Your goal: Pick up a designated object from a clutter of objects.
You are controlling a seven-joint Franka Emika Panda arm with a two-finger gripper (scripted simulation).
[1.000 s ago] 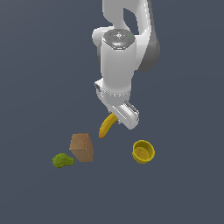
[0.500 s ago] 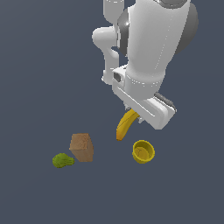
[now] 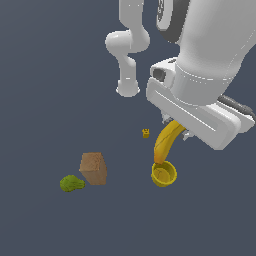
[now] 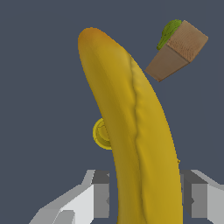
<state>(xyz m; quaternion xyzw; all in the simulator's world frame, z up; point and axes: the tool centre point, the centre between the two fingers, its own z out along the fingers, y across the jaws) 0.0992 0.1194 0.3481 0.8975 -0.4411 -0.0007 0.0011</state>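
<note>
Banana [image 3: 166, 142], centre-right of the exterior view, hangs clamped in the gripper [image 4: 146, 199], its upper end hidden by the white hand. Its tip overlaps the yellow bowl [image 3: 164, 175]. In the wrist view the bowl is mostly hidden and the green item [image 4: 169, 32] peeks from behind the brown box [image 4: 177, 50].

Your white arm reaches down steeply from above, and the end effector [image 4: 146, 199] has its grey fingers [image 4: 101, 194] clamped on the curved yellow banana [image 4: 133, 127] between them.

Glossy white rounded arm [image 3: 210, 55] of fat cylindrical links, dark grey joint ring near top, thin black cable at flat white wrist block; pale grey, square-edged end effector [image 4: 148, 199] fingers [image 4: 101, 199].
</note>
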